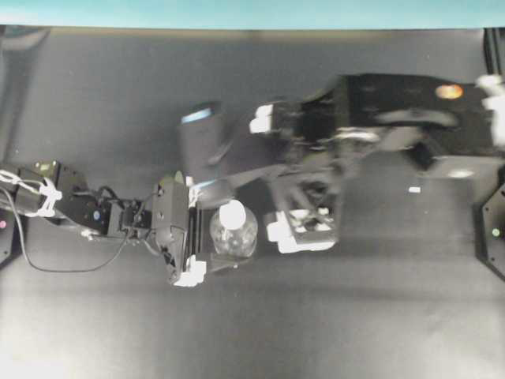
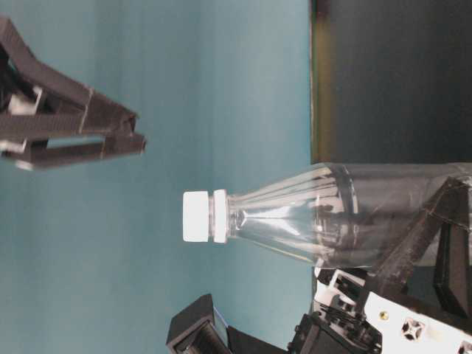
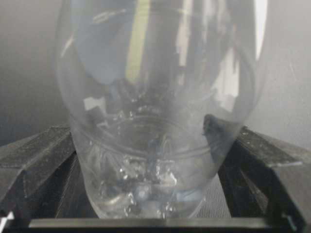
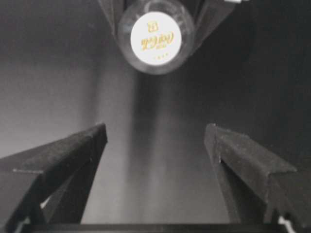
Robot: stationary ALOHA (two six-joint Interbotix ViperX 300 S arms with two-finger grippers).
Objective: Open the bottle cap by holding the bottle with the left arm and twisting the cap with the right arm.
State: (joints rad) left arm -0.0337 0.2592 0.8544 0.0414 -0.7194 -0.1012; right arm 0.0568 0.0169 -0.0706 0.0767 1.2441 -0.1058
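Observation:
The clear bottle [image 1: 241,241] stands upright on the black table with its white bottle cap [image 1: 232,213] on. My left gripper [image 1: 225,230] is open, its black fingers [image 3: 43,155] flanking the bottle's base [image 3: 155,121]; a sliver of table shows beside the right finger. My right gripper [image 4: 155,133] is open and empty. It hangs above and a little off from the cap [image 4: 155,38], whose top shows gold print. From table level the cap [image 2: 196,216] is free, with the right gripper [image 2: 136,136] well clear of it.
A tiny white scrap [image 1: 414,189] lies on the table at the right, under the right arm's housing [image 1: 410,110]. The teal wall [image 1: 237,12] runs along the far edge. The left arm's cables [image 1: 47,264] trail at the left edge.

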